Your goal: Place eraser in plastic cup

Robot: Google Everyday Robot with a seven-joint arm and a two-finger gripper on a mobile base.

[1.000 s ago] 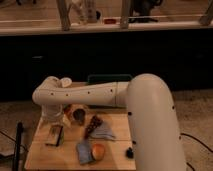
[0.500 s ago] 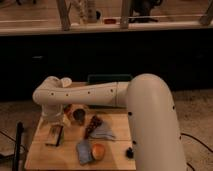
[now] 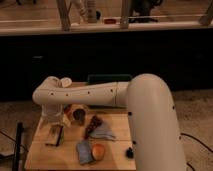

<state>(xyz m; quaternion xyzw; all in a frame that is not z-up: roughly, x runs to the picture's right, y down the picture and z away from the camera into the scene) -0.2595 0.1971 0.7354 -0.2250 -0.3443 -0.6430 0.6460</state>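
The big white robot arm reaches leftward across the pale wooden table, its elbow bending down at the far left so that the wrist hangs over the table's back left part. The gripper sits at the end of that bend, low above the wood; I judge it is placed there to come down on the task's thing just in front of it.

A grey folded cloth lies mid-table, with a dark reddish wedge-shaped packet leaning against its left edge. Nearer the front lies a blue folded cloth, and an orange round fruit rests on its right side.

The small clear plastic cup with a dark inside stands just right of the gripper (so the carry should be short). The eraser, a small flat dark block with a paler face, lies flat near the left edge, in front of the gripper and apart from it. A tiny dark object sits by the arm's base.

Nothing lies between eraser and cup; the packet is the nearest thing to knock.
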